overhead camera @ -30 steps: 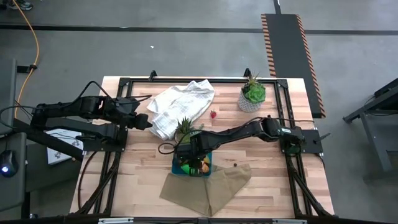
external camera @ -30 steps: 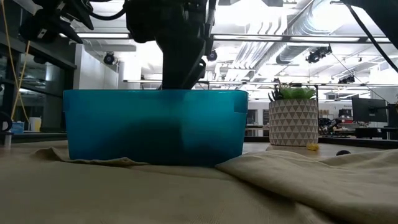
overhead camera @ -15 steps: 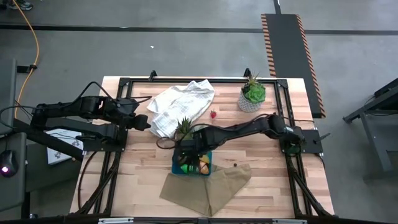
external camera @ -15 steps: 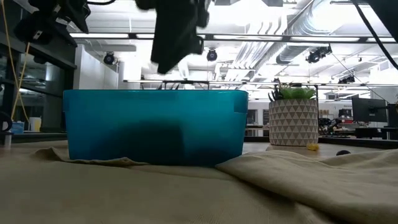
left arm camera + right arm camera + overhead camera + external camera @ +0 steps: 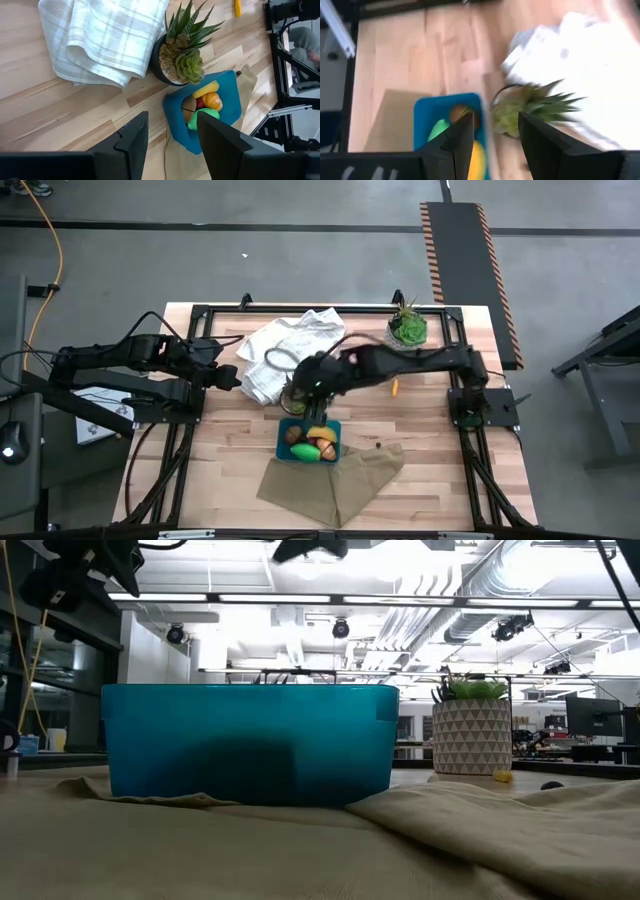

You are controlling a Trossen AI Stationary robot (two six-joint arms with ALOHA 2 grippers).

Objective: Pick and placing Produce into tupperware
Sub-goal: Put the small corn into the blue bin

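While your right tool (image 5: pixel 312 380), fingers spread and empty, hangs above the spiky potted plant (image 5: pixel 297 392), the shallow teal plastic tupperware (image 5: pixel 283 446) at the counter's near middle holds banana, kiwi and green pepper. An orange piece (image 5: pixel 394 387) lies right of it; your left tool (image 5: pixel 232 377) waits apart, fingers parted.

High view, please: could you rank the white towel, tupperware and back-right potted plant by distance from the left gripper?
From the left gripper:
1. White towel, right beside it.
2. Tupperware, toward the table's front.
3. Potted plant, back right corner.
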